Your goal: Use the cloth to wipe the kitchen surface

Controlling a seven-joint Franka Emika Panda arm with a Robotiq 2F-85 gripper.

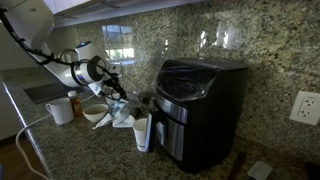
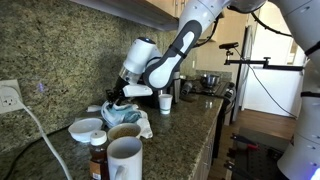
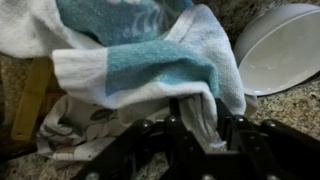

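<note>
A white cloth with teal stripes (image 3: 140, 60) fills the wrist view; a fold of it hangs between my gripper's (image 3: 195, 120) two fingers, which are partly open and opening. In both exterior views the gripper (image 1: 117, 95) (image 2: 118, 97) is down at the cloth (image 1: 125, 117) (image 2: 132, 122) on the speckled granite counter (image 1: 70, 140) (image 2: 175, 135), close to the backsplash. The cloth is bunched up in a heap beside a white bowl (image 3: 280, 50).
A black air fryer (image 1: 195, 105) stands beside the cloth. A white mug (image 1: 60, 110), a white bowl (image 1: 95, 114) and a white cup (image 1: 142, 132) stand around it. In an exterior view a bowl (image 2: 87, 128), mug (image 2: 124, 158) and jar (image 2: 98, 160) sit near the counter's front.
</note>
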